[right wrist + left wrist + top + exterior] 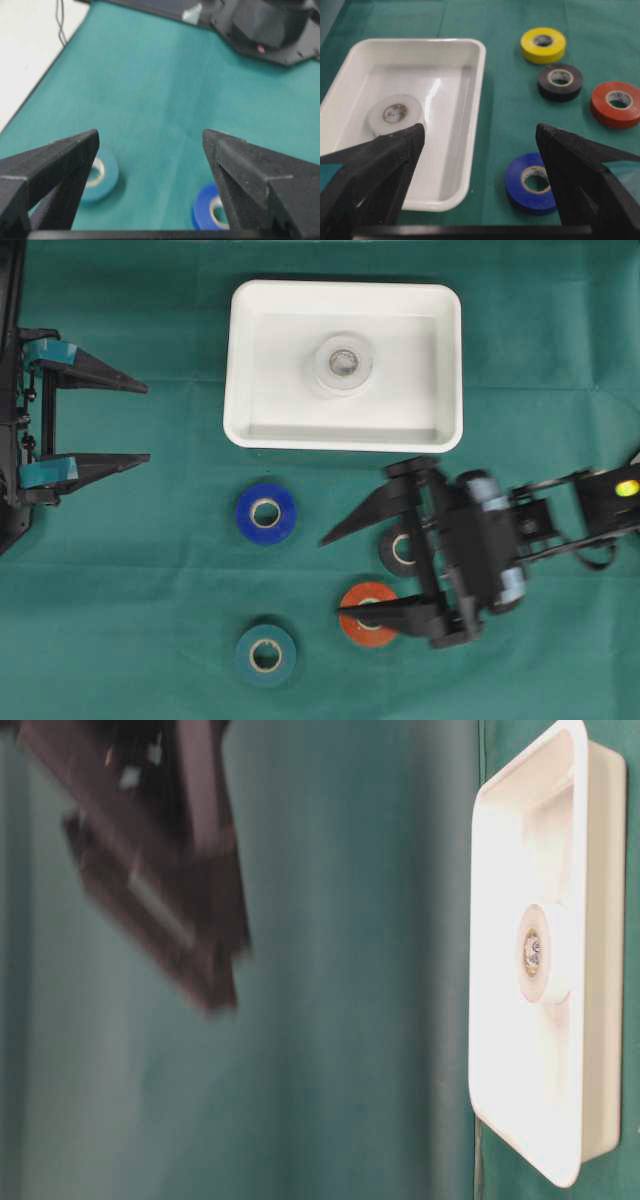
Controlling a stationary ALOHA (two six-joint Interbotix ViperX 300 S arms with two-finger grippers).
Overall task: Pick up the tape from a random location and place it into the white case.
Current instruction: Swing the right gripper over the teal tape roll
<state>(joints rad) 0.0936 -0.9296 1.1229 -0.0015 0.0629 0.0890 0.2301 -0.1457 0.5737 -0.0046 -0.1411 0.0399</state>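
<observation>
Under the right gripper (pixel 345 575), whose jaws stand wide and empty, the black tape (pixel 398 549) and the red tape (pixel 366 615) lie close together on the green desk (pixel 150 570), with the white case (pixel 240 350) well beyond its upper jaw, already holding a white roll (pixel 344 362). The left gripper (pixel 148 422), jaws also wide, hangs apart. With rolls so close, a descent could nudge the neighbour or pinch both.

Green cloth-covered table (pixel 150 540), white case (pixel 244 420) on it, blue (pixel 266 512), teal (pixel 265 654), black (pixel 399 550), red (pixel 362 624), yellow tape rolls (pixel 543 45) beside
</observation>
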